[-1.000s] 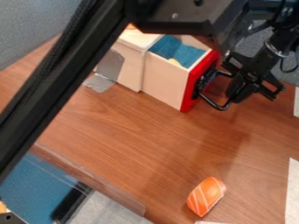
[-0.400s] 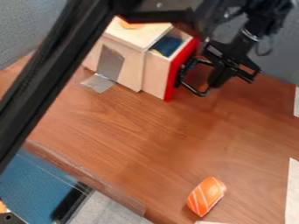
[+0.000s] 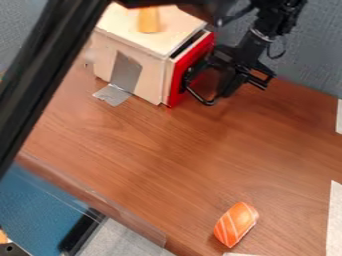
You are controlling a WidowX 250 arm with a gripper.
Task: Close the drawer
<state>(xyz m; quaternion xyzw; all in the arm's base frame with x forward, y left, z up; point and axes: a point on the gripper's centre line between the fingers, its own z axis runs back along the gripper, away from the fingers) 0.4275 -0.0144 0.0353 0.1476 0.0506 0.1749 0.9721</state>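
- The drawer point(image 3: 192, 65) lies at nine o'clock from my jaws, a narrow gap left.
- I, the gripper point(image 3: 229, 82), have my jaws nearly closed.
- Wooden worktop point(image 3: 140, 150); orange-and-white block point(image 3: 236, 224) at six o'clock.
- Grey wall point(image 3: 314, 52) at two.

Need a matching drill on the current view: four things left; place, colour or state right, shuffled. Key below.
Things
1. Drawer front
2. Tape
3. Striped piece
4. Drawer

Place, colour or state
A. orange with white lines, lying on the table
B. nearly shut, narrow gap left at the top
C. red, with a black handle
D. silver-grey, on the side of the cabinet

Pairs: 1-C, 2-D, 3-A, 4-B
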